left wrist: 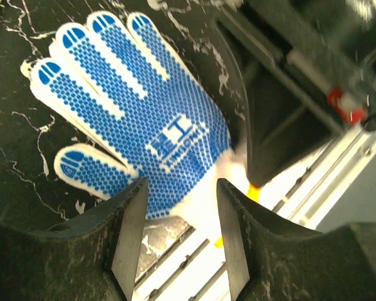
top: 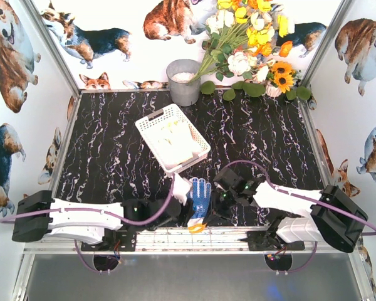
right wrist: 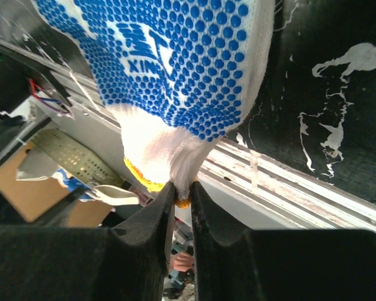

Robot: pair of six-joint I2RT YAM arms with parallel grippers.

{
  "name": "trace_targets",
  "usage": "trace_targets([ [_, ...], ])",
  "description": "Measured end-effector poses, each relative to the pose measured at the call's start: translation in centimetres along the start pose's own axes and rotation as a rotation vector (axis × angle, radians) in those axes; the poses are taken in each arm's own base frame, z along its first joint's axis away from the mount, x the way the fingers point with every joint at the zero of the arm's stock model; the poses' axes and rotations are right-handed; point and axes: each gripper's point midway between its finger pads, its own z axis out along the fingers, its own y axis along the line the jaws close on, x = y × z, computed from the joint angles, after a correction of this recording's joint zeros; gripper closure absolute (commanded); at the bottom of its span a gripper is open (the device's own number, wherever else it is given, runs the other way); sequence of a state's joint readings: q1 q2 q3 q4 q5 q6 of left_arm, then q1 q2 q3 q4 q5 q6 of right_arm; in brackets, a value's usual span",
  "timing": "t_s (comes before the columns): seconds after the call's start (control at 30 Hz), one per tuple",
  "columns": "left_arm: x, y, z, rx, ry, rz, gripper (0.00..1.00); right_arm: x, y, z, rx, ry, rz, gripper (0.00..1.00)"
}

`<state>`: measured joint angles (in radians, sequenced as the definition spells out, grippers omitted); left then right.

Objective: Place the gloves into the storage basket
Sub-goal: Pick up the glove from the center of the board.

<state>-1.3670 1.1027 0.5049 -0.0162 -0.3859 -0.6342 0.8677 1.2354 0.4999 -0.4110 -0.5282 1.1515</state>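
Right wrist view sits nearest: the right gripper (right wrist: 182,188) has its jaws drawn narrow and pinched on the white, orange-trimmed cuff of the blue-dotted glove (right wrist: 175,63), right above the metal rail (right wrist: 288,182) that runs along the near edge of the table (top: 113,144). The cuff hangs past that edge while the palm lies on the black marble. From the left wrist, the left gripper (left wrist: 178,188) stands with its jaws parted, one pad on either side of the heel of the same glove, with a gap showing on both sides, so it grips nothing. The glove lies dotted side up, fingers spread and pointing away from the rail. In the top view the two grippers crowd together at the middle of the near edge, with little room between them. A white part of the left gripper shows close to the near corner of the storage basket (top: 154,115). The basket sits angled at mid-table with pale gloves (top: 175,141) inside, and bare marble shows on its left and right out to the side walls. Farther back, a grey bucket (top: 183,81) and flowers (top: 250,44) stand against the rear wall.
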Motion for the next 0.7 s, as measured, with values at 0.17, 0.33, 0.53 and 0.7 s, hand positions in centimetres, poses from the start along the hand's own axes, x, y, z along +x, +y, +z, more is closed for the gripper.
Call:
trace_targets([
  [0.17,1.9,-0.8,-0.9,-0.021,0.026,0.207,0.46,-0.7,1.0,-0.7,-0.033,0.003,0.043,0.95],
  [0.33,2.4,-1.9,-0.8,-0.015,0.03,0.331,0.36,-1.0,2.1,-1.3,-0.061,0.007,0.062,0.94],
  [0.53,2.8,-2.3,-0.2,-0.003,0.033,0.37,0.27,-1.1,2.2,-1.6,-0.068,0.009,0.097,0.93],
  [0.7,3.0,-3.1,0.0,0.023,0.038,0.373,0.23,-1.4,2.6,-2.2,-0.09,-0.007,0.105,0.93],
])
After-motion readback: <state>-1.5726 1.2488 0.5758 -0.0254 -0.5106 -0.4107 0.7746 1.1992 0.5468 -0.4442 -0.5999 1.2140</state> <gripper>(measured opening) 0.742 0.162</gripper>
